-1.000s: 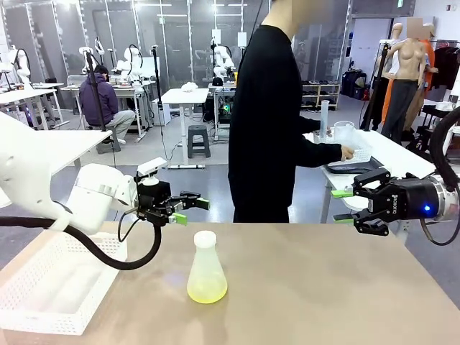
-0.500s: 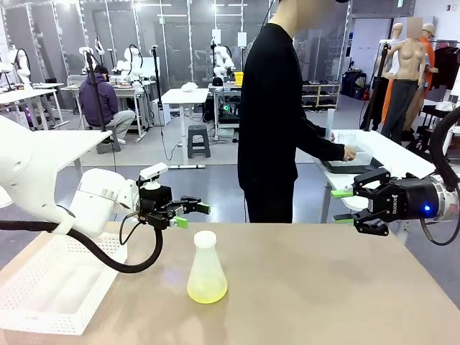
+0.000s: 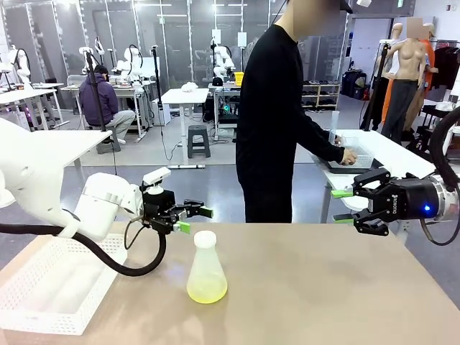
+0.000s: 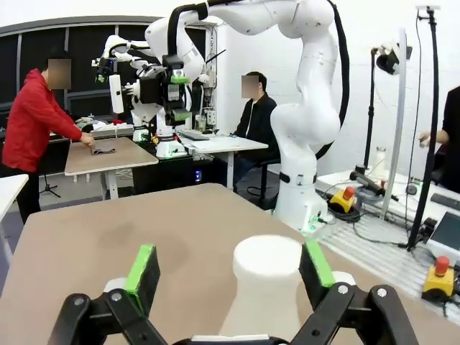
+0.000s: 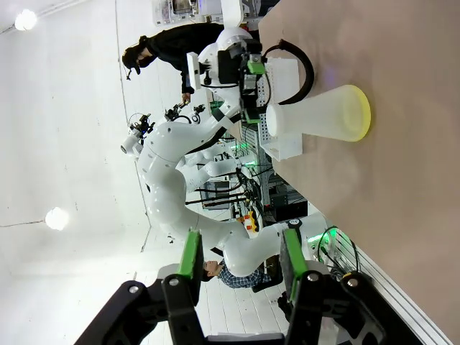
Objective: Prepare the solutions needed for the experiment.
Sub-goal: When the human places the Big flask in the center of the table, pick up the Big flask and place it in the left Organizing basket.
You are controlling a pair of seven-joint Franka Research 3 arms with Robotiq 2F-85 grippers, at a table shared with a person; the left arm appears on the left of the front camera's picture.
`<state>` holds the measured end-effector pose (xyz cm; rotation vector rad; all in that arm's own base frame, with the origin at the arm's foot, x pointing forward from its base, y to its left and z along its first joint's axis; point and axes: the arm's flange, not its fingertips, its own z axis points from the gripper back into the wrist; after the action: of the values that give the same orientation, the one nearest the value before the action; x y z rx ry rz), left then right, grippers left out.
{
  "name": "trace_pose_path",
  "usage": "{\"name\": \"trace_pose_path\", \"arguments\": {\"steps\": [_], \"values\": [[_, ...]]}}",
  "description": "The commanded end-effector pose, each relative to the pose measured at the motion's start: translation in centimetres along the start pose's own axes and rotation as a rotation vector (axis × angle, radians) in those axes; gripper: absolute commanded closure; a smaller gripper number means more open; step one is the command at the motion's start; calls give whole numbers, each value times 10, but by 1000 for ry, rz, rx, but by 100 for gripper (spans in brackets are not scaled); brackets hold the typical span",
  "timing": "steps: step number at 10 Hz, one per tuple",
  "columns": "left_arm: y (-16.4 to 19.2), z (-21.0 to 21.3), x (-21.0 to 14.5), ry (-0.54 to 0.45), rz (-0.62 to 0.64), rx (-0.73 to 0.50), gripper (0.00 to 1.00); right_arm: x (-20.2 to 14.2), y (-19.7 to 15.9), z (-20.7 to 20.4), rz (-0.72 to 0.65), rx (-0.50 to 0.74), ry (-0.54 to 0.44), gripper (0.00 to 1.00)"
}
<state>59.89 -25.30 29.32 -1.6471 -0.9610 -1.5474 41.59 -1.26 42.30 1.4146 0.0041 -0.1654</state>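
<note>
Counter (image 3: 323,287) w/ white basket (image 3: 50,287) well left of flask. Flask (image 3: 206,272) upright mid-counter, white cap on; solutions (image 3: 207,291) a shallow yellow-green layer in its base. Left hand (image 3: 192,218) wide open, just behind-left of flask neck. Right hand (image 3: 343,207) well right of flask, part-open, holding nothing.

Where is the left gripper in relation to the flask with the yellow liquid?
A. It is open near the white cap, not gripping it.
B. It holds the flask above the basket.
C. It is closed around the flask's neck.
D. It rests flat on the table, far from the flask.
A: the left gripper stands open just beside the white cap of the flask, with its fingers apart on either side of the cap in the wrist view.
</note>
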Motion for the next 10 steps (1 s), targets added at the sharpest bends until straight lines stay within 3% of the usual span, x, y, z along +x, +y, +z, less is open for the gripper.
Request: {"name": "trace_pose_path", "arguments": {"steps": [1,6,10], "values": [[8,-4,-15,46,-98,-5,0,0,1,0,7,-2,-10,44],[8,8,-29,-2,-17,-143,0,0,1,0,7,-2,-10,44],[4,-5,-45,-19,45,-183,0,0,1,0,7,-2,-10,44]]}}
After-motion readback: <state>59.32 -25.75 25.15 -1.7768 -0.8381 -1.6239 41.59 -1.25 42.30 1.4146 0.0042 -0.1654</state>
